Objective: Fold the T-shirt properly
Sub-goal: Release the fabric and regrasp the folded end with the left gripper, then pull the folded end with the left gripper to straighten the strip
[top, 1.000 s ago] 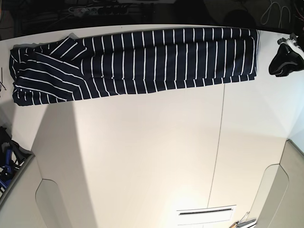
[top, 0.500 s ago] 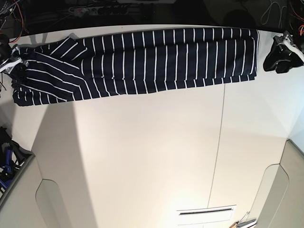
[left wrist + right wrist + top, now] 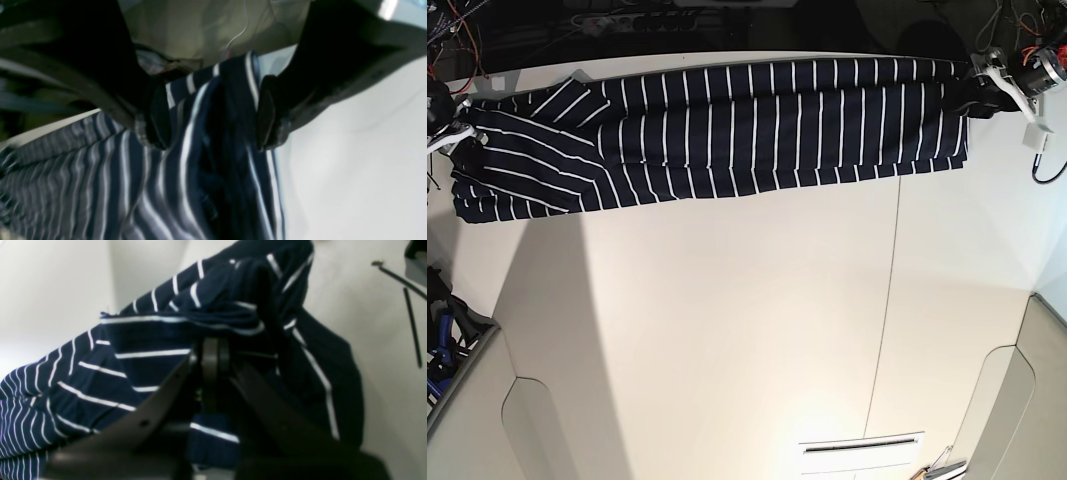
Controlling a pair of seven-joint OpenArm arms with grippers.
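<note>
The T-shirt (image 3: 727, 130) lies folded into a long narrow band along the far edge of the desk (image 3: 727, 330), its long axis running side to side in the base view and tilting slightly, so the end on that view's left sits a little nearer the camera. Its white stripes cross the band over most of its length and turn slanted at that left end, where the cloth bunches in angled folds. The far long edge lies close to the desk's back rim; the near long edge faces a wide stretch of bare white desk reaching toward the camera.

The left gripper (image 3: 213, 113) is at the band's end on the base view's right, its jaws spread apart with the striped cloth edge between them and neither pad pressing it. The right gripper (image 3: 213, 353) is at the opposite end, jaws together and clamped on a raised fold of the T-shirt.
</note>
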